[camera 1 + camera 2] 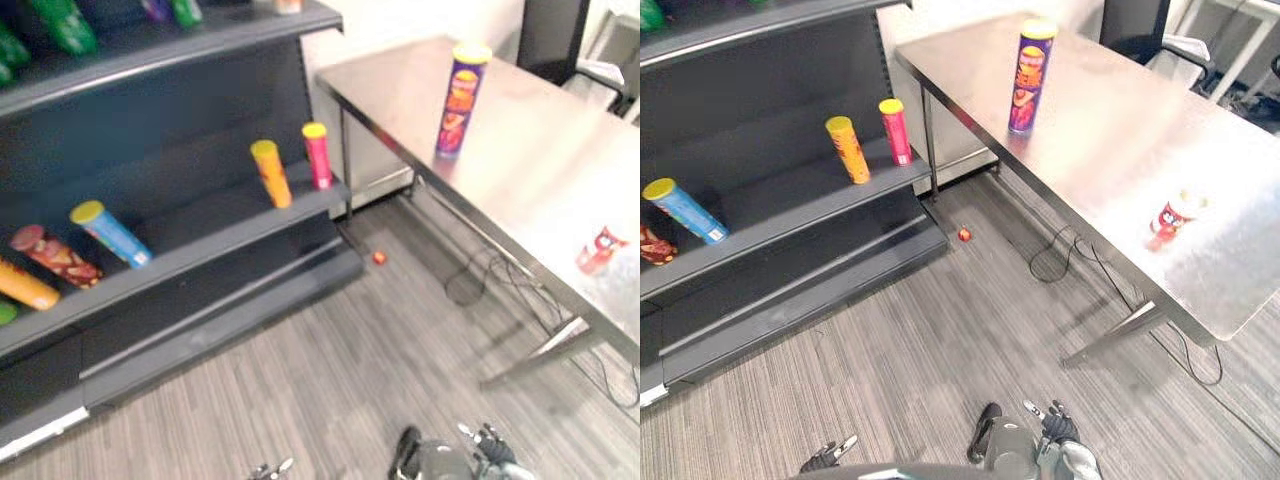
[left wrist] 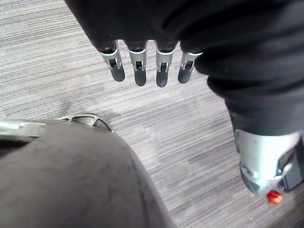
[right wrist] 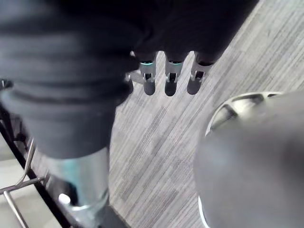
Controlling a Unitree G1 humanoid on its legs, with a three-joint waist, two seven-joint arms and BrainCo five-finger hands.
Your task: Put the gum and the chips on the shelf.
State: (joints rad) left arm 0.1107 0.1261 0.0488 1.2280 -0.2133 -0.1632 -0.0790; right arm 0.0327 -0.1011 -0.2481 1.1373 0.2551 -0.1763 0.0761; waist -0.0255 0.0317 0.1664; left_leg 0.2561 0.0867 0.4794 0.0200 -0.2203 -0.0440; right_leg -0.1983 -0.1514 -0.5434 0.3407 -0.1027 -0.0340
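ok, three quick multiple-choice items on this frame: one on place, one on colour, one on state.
1. Where is the purple chips can?
A. on the floor
B. on the steel table
C. on the shelf

2. What colour is its lid?
A. yellow
B. green
C. black

3. The left robot hand is:
A. shut on the can
B. shut on the gum
C. open and empty

Key:
1. B, it stands upright on the tabletop.
2. A, a yellow cap tops it.
3. C, its fingers hang straight, holding nothing.
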